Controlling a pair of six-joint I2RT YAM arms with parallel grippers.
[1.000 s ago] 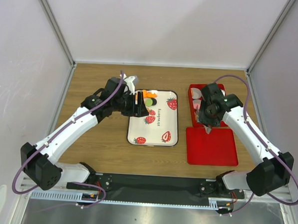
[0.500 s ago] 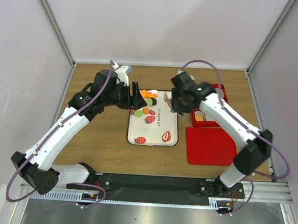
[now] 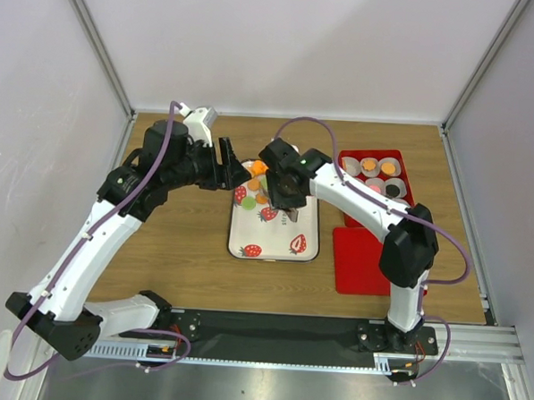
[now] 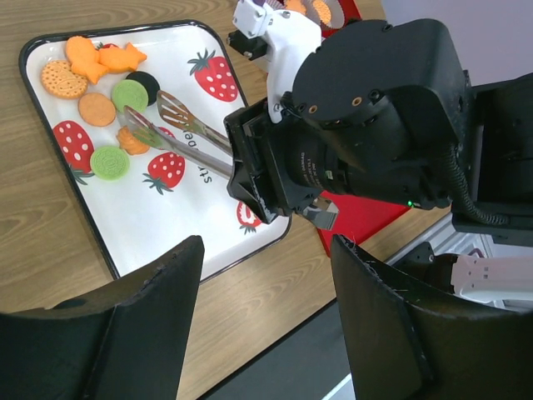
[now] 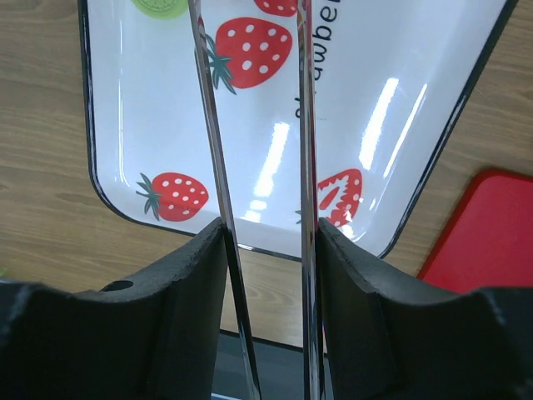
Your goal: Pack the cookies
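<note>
Mostly the cookies (image 4: 98,108) sit bunched in one corner of a white tray (image 4: 166,225) printed with strawberries. From the top view this is the far left corner. Orange ones, two green, one black; a couple of the orange ones are fish-shaped. They lie flat, some touching, some just apart.

More cookies are in paper cups (image 3: 349,164) inside a red box (image 3: 343,159) on the right: orange, pink and black ones show, one to a cup where visible. Some of the cups cannot be seen into.

Metal tongs (image 4: 187,133) reach over the tray toward the bunch. Their blades stand apart. One tip is just beside an orange cookie; cannot tell if it touches.

The right gripper (image 5: 268,229) holds the tongs, its jaws closed on the two arms, one arm against each jaw. It is above the middle of the tray.

The left gripper (image 4: 266,246) hangs near the far left edge of the tray, jaws wide apart, nothing between them.

A flat red piece (image 3: 358,259) lies just in front of the red box. Tray, box and piece all rest on a wooden counter (image 3: 175,240).
</note>
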